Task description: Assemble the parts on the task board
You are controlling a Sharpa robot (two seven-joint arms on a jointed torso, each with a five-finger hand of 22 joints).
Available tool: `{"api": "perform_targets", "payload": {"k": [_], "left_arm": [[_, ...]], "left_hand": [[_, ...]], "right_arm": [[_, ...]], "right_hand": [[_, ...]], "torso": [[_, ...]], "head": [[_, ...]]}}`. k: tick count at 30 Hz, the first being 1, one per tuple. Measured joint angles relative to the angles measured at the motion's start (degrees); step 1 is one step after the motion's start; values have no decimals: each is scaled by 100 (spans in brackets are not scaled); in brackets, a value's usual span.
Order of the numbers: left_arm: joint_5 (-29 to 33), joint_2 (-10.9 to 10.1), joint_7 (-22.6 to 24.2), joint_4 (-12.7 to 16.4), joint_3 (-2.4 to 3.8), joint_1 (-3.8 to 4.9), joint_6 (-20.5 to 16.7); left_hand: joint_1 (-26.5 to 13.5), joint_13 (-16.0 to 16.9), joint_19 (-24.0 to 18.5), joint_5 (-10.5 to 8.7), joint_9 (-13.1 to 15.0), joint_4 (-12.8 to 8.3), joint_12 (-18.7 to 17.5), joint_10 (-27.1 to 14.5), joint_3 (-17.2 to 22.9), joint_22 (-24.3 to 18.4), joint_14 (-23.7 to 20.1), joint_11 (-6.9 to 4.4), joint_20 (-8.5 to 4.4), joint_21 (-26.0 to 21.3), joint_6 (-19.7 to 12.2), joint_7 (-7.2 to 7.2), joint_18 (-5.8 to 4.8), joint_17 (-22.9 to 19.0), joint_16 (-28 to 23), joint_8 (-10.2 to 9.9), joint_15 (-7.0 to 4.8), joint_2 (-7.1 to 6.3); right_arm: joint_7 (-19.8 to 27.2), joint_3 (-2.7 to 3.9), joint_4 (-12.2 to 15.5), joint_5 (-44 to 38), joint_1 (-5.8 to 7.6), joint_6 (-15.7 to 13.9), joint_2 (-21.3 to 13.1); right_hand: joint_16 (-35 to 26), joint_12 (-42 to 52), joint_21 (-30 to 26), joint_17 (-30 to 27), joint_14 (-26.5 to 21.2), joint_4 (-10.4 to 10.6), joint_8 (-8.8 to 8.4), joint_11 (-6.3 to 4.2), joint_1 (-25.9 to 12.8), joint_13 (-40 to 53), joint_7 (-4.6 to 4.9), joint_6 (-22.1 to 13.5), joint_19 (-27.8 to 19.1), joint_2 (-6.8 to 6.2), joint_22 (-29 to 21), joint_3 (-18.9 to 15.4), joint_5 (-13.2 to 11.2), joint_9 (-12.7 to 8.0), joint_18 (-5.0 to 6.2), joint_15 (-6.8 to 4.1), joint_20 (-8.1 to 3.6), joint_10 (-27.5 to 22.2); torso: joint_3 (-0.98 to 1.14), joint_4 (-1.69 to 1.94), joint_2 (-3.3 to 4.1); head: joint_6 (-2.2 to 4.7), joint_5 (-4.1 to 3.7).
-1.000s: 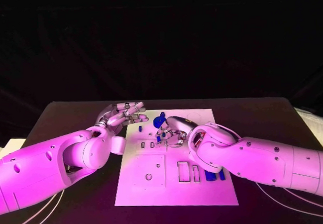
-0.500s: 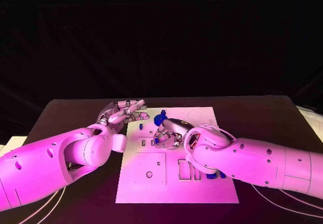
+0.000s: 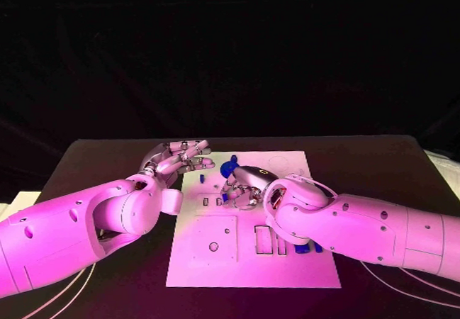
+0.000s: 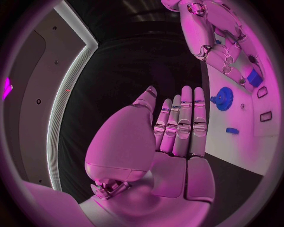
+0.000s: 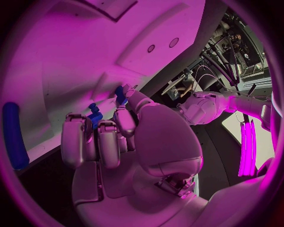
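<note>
The white task board (image 3: 250,261) lies flat mid-table (long side running away from the robot); a blue gear (image 3: 228,167) stands near its far-left corner, small blue parts (image 3: 305,249) near its right edge.

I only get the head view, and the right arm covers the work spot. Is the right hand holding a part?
Observer: Yes, by the right wrist view. The right hand curls its fingers on a small blue part, thumb against it, right at the task board.
Operator: And the left hand?
Observer: The left wrist view shows the left hand flat, with its fingers straight and nothing in it.
Operator: What is the blue piece near it?
Observer: It is a toothed blue gear on the board, beside the fingertips and untouched.
</note>
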Motion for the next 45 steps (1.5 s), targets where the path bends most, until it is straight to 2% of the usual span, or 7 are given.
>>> {"api": "perform_targets", "payload": {"k": [11,14,20,22,27,40,45], "left_arm": [[5,5,-2,1,-1,0,0],[6,5,-3,0,-1,0,1],[7,11,-5,-3,-1,0,1],[8,13,-6,-3,-1,0,2],[9,16,-7,-6,-1,0,3],[18,26,-20,-35,-1,0,9],[25,54,-37,-65,-2,-1,14]], "left_hand": [[0,0,0,0,0,0,0,0,0,0,0,0,0,0,0,0,0,-1,0,0,0,0],[0,0,0,0,0,0,0,0,0,0,0,0,0,0,0,0,0,0,0,0,0,0],[0,0,0,0,0,0,0,0,0,0,0,0,0,0,0,0,0,-1,0,0,0,0],[0,0,0,0,0,0,0,0,0,0,0,0,0,0,0,0,0,-1,0,0,0,0],[0,0,0,0,0,0,0,0,0,0,0,0,0,0,0,0,0,-1,0,0,0,0],[0,0,0,0,0,-16,-26,0,-16,-5,0,0,0,0,0,0,0,14,-34,-29,0,0],[0,0,33,0,0,-34,-26,0,-1,-5,0,0,-9,0,0,0,0,40,-39,-29,0,0]], "right_arm": [[-46,6,27,-91,7,99,-16],[-50,5,31,-103,7,129,-23],[-79,-9,36,-128,-3,194,-28],[-88,-7,39,-140,-3,198,-28],[-116,-8,46,-182,-2,194,-31],[-148,-27,56,-240,-17,73,-38],[-134,-39,85,-239,-30,-171,-86]], "right_hand": [[0,-60,-21,2,0,1,-41,19,-137,-19,-1,-1,-20,-137,-22,-1,1,11,0,0,21,-21],[0,-60,-21,1,0,51,-40,20,-212,-19,-1,-1,-20,-212,-25,-52,92,9,0,0,21,-21],[0,-91,-21,1,0,66,-90,21,-319,-32,25,-26,-20,-316,-39,-176,116,-8,0,0,21,-22],[0,-117,-45,1,0,45,-90,40,-317,-43,44,-45,-20,-317,-47,-197,116,-12,0,0,21,-41],[-22,-177,-69,1,0,50,-139,70,-314,-86,84,-98,-41,-422,-86,-272,116,-21,0,0,41,-74],[-45,-532,-170,0,0,193,-206,142,-450,-391,141,-382,-133,-558,-248,-668,225,-69,0,42,92,-350],[-80,-694,-249,-1,0,296,-238,164,-511,-514,168,-560,-195,-618,-351,-962,161,-108,0,85,113,-512]], "torso": [[1,-1,0],[1,-1,0],[1,-1,0],[1,0,0],[0,1,-1],[-3,0,-2],[-3,-1,1]], "head": [[-3,-17],[-14,-19],[-26,-18],[-26,-25],[-20,-34],[-35,-19],[-41,-33]]}}
